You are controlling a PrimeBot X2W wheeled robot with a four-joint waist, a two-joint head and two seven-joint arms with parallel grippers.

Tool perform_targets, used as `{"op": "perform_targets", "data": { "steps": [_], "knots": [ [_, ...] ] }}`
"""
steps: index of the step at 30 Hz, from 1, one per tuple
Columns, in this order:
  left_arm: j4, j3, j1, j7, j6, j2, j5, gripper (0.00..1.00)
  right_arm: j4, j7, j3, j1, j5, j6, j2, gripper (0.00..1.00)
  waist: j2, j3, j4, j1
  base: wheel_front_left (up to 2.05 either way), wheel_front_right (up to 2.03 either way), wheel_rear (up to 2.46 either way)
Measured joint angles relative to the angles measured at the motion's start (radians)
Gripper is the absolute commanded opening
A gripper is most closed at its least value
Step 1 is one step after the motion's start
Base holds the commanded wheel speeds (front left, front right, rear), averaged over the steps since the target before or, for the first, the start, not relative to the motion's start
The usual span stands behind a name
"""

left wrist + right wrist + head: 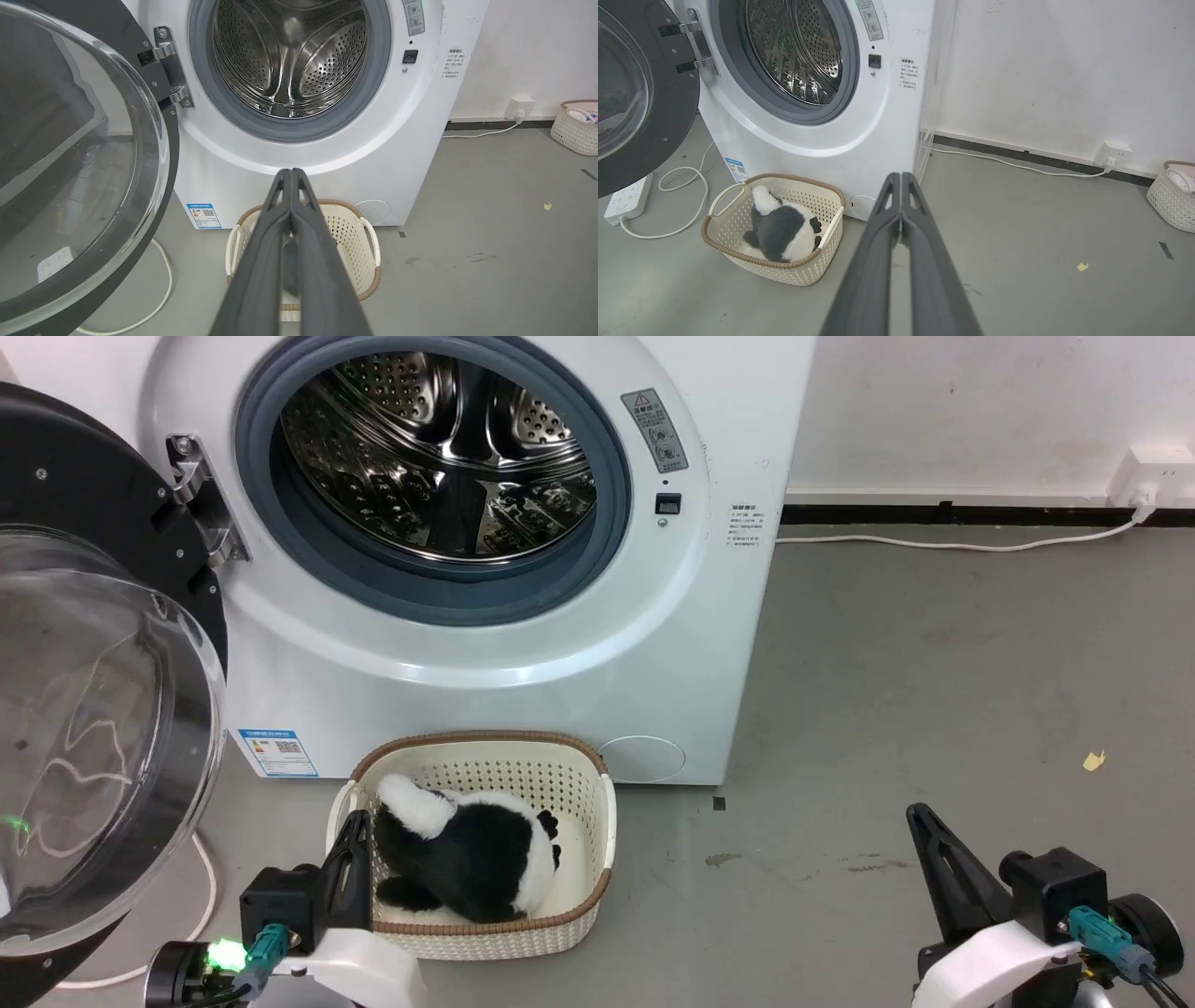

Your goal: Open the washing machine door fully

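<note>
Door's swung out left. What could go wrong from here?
The washing machine door hangs beside the shut left gripper; a sideways sweep could knock it. The basket sits just beyond that gripper, so reaching forward may shove it. A white cable loops on the floor under the door and could snag.

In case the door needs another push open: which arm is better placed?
Left. The left gripper, fingers shut, sits close to the washing machine door hanging open at the machine's left; the right gripper is far off, past the basket.
</note>
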Motion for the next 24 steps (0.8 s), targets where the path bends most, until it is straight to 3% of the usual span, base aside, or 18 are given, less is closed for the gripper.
{"op": "perform_targets", "data": {
  "steps": [24],
  "knots": [
    [0.000, 0.000, 0.000, 0.000, 0.000, 0.000, 0.000, 0.00, 0.000, 0.000, 0.000, 0.000, 0.000, 0.000, 0.000, 0.00, 0.0000, 0.000, 0.000, 0.0000, 0.00, 0.00, 0.00]
  ]
}}
